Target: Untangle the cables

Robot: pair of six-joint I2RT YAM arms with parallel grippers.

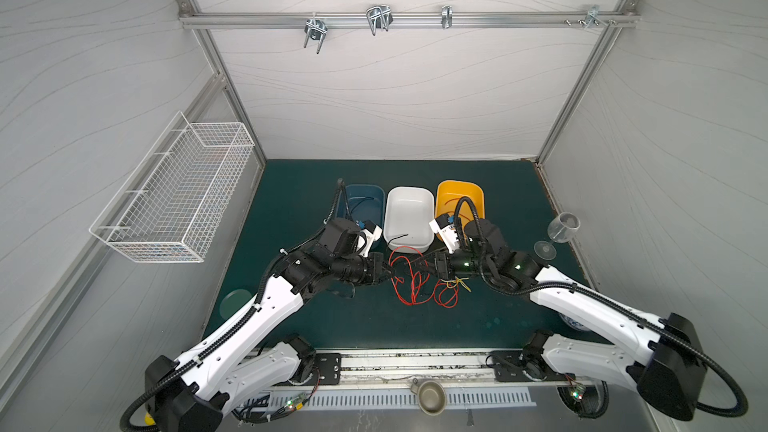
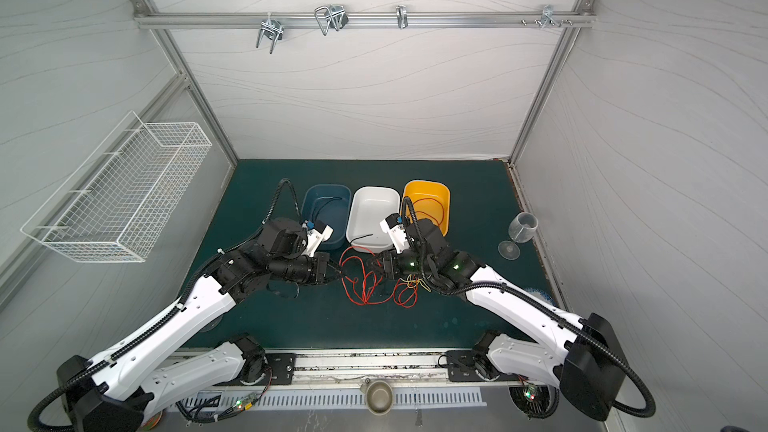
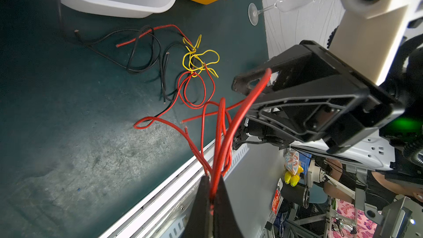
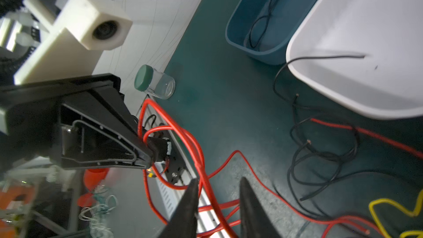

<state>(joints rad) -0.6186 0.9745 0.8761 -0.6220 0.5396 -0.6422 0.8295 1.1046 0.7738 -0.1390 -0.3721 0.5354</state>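
**Red strands pinched at the left, loose between the right fingers**

The thin red, black and yellow cables [image 1: 415, 284] [image 2: 365, 286] lie in a loose tangle on the dark green tabletop [image 1: 374, 326]. In both top views they sit between the two arms, just in front of the middle tub.

In the left wrist view, several red strands [image 3: 220, 122] rise from the tabletop into the left fingers [image 3: 201, 202], which are clenched on them. The black loops [image 3: 142, 65] and a small yellow knot [image 3: 201, 61] lie slack beyond.

In the right wrist view, the right fingers [image 4: 187, 202] stand apart. Red strands [image 4: 201, 156] run through the gap, and one lies against a finger.

In a top view the two sets of fingertips face each other across the tangle.

Behind the tangle stand three rectangular plastic tubs in a row:
- The blue tub [image 1: 372, 193] holds a black cable.
- The white tub [image 1: 409, 201] has one black cable end hanging over its near rim.
- The yellow tub [image 1: 453, 189] holds a red cable.

A clear wine glass [image 1: 561, 228] stands upright by the right wall. A clear jar with a green lid [image 4: 155, 83] stands upright near the left edge of the tabletop.
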